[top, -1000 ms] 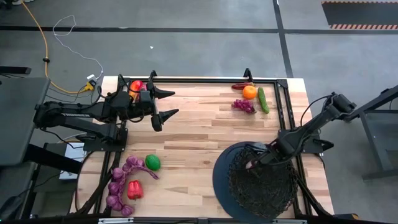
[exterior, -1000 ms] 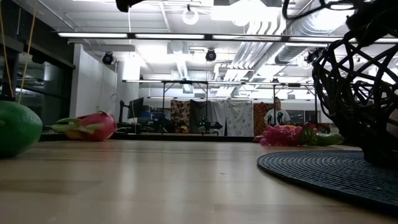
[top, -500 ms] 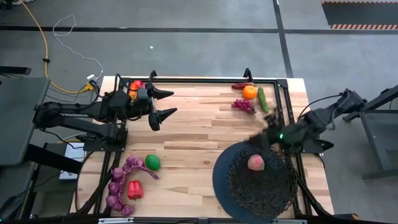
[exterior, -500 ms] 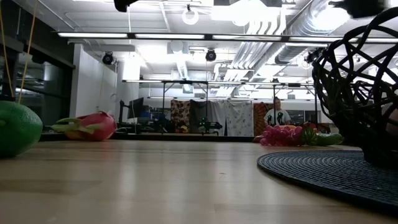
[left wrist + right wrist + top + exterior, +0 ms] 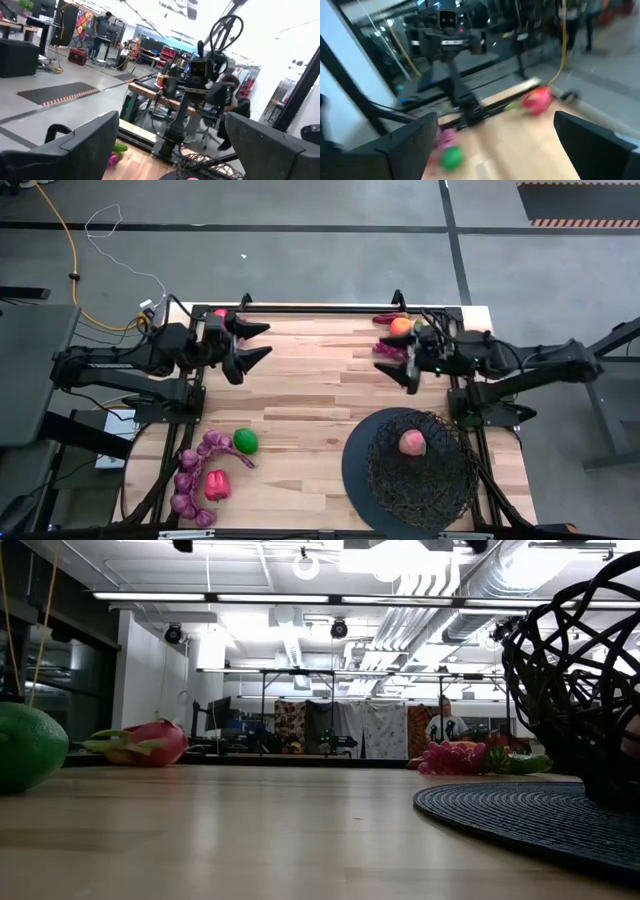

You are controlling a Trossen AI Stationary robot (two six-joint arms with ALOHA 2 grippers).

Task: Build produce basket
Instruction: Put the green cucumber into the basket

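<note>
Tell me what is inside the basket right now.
In the high view, one peach lies inside the basket, near its middle. Nothing else shows through the mesh, though the wire could hide something small.

two dark jointed arms with black pointed fingers and looping black cables.

basket: counter's near right
peach: inside the basket
grapes: far right
cucumber: far right corner

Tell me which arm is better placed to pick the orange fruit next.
Right, probably. The right gripper hangs open beside the round orange fruit; the left gripper is across the table.
</note>
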